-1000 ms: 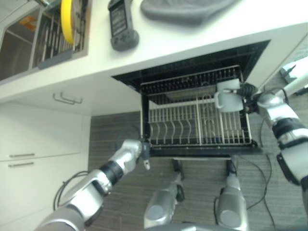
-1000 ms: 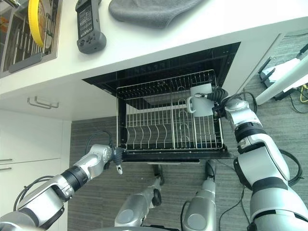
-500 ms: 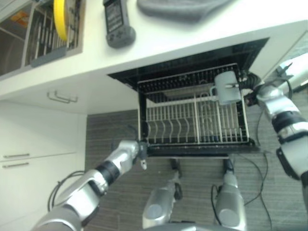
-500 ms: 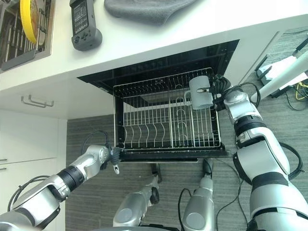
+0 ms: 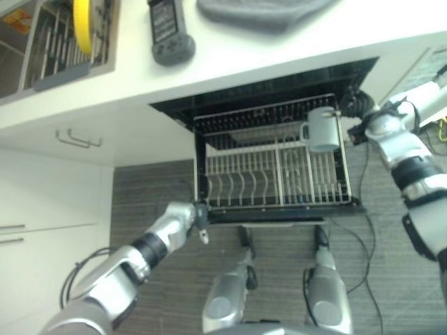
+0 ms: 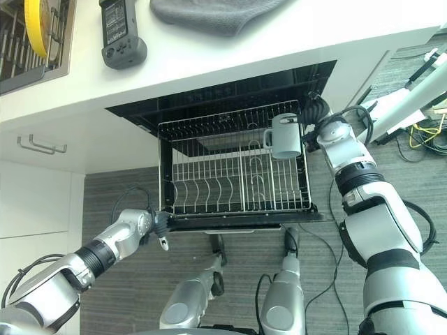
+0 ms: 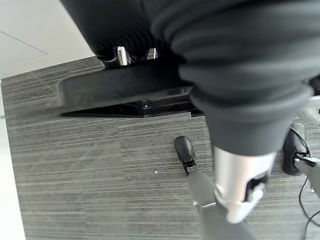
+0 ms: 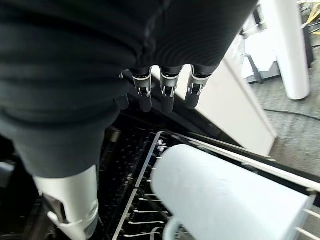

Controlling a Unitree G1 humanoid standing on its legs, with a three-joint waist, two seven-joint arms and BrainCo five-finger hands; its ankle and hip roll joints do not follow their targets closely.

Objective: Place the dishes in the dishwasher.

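The mug (image 6: 285, 135) sat at the rack's (image 6: 209, 174) back right corner. It looked hard, smooth and easy to break, so its handle could be gripped. The right hand (image 8: 165, 92) was seen beside it, fingers spread open, holding nothing. Whether the left hand (image 6: 158, 225) gripped the rack's front left corner could not be told.

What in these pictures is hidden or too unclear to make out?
- Left robot hand: at the rack's front left corner; in the left wrist view its dark cover hides whether the fingers grip.
- Mug: its inside faces away in the eye views, and the right wrist view shows just its side; contents unknown.
- Yellow plate: cut by the eye views' top edge.
- Grey cloth: cut by the top edge.
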